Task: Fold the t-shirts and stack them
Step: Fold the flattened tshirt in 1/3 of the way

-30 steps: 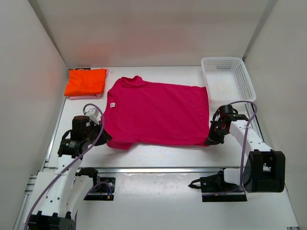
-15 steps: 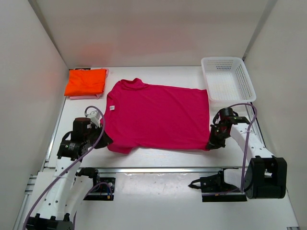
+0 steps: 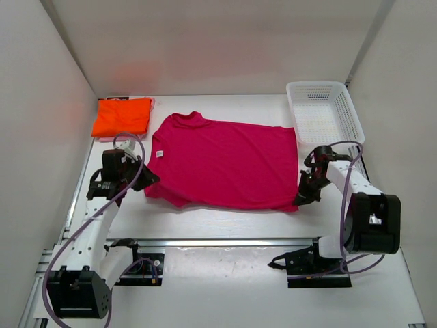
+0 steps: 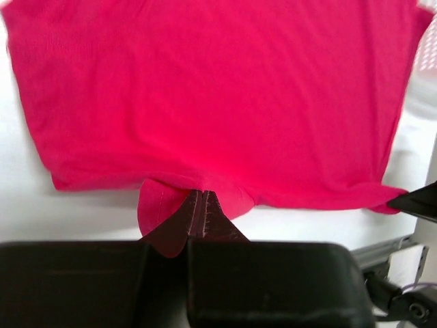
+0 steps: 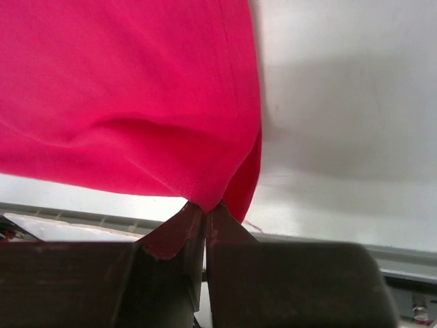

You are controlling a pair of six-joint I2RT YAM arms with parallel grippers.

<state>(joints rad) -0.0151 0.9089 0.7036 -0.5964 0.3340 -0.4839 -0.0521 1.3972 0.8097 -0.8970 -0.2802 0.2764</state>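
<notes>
Two grippers pinch the magenta shirt (image 3: pixel 225 160), spread flat at centre, the left gripper (image 3: pixel 147 183) at its eight o'clock corner and the right gripper (image 3: pixel 301 199) at four; its first fold looks in hand, and next both should lift evenly toward twelve.

My left gripper (image 4: pixel 203 199) is raised at 9 o'clock, right gripper (image 5: pixel 205 207) at 3 o'clock, both clamped on the magenta t-shirt (image 3: pixel 225 160)

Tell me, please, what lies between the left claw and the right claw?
The magenta t-shirt fills the whole stretch, spread over the table. The left claw and the right claw each pinch its edge. The top view shows it.
</notes>
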